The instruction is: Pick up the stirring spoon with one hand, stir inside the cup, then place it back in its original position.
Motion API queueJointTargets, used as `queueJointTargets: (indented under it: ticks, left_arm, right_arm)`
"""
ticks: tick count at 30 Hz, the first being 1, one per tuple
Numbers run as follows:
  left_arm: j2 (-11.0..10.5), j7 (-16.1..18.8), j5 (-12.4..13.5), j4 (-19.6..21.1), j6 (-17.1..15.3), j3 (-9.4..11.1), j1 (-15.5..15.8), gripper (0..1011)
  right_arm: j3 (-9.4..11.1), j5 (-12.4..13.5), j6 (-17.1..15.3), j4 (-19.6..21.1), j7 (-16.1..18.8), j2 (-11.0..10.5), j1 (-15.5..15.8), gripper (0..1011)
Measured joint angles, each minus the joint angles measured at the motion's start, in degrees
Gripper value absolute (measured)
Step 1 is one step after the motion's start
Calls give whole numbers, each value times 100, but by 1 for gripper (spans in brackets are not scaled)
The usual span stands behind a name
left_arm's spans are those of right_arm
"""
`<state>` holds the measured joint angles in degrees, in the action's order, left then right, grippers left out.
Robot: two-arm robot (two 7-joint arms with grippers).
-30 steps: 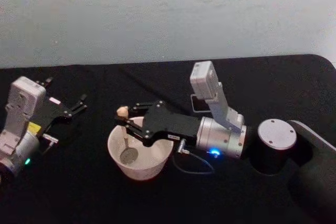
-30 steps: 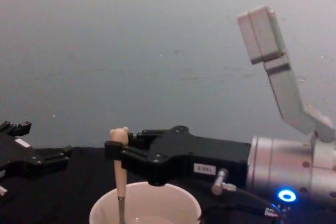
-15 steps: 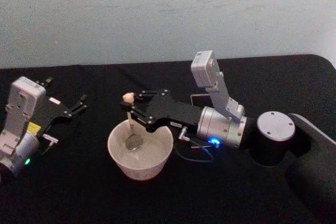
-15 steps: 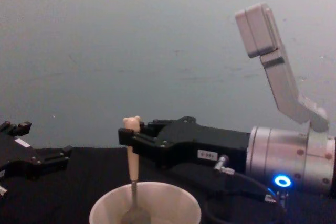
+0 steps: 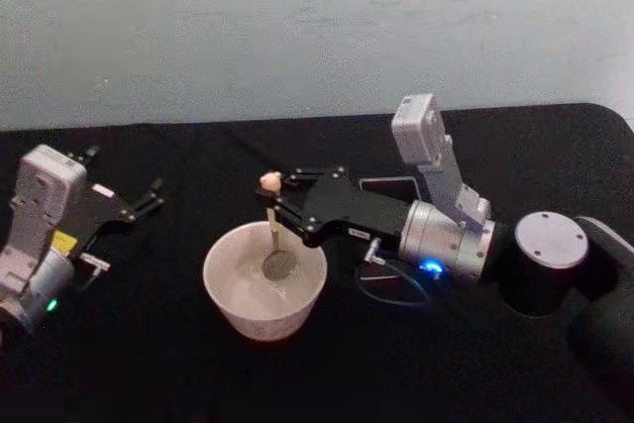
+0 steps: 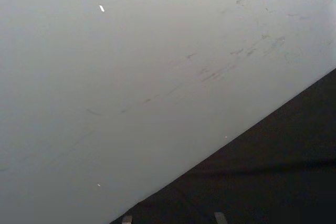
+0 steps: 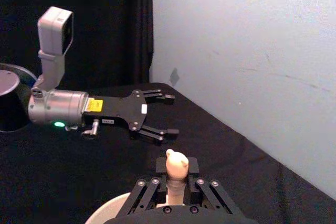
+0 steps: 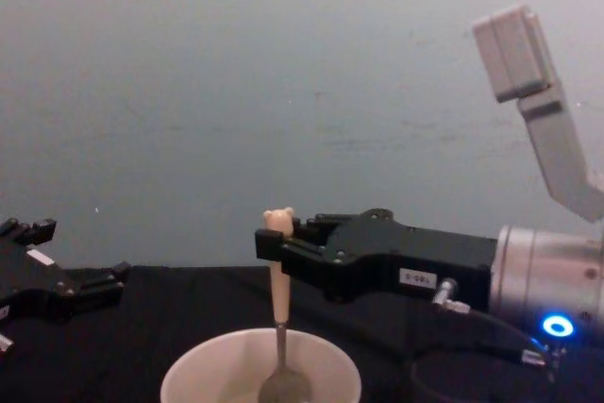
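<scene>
Head view, your right hand clamps the spoon by its handle, bowl dipped into the cup on the worktop, left hand wide at far left, chest view, spoon upright over the cup, right wrist view, bear head above the grip.

The stirring spoon is held upright by the right gripper, its bowl inside the cup; the left gripper is seen spread, left of the cup.
</scene>
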<state>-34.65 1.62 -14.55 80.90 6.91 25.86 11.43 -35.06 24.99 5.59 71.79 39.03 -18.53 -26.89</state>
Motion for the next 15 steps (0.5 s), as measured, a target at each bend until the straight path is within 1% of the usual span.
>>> queueJointTargets:
  ticks: [2, 9, 15]
  left_arm:
    - [0, 0, 0, 0, 0, 0, 0, 1001]
    - [0, 0, 0, 0, 0, 0, 0, 1001]
    - [0, 0, 0, 0, 0, 0, 0, 1001]
  right_arm:
    - [22, 36, -21, 120, 34, -77, 66, 215]
    - [31, 148, -52, 387, 153, -224, 205, 214]
    - [-21, 253, -98, 666, 248, -345, 328, 215]
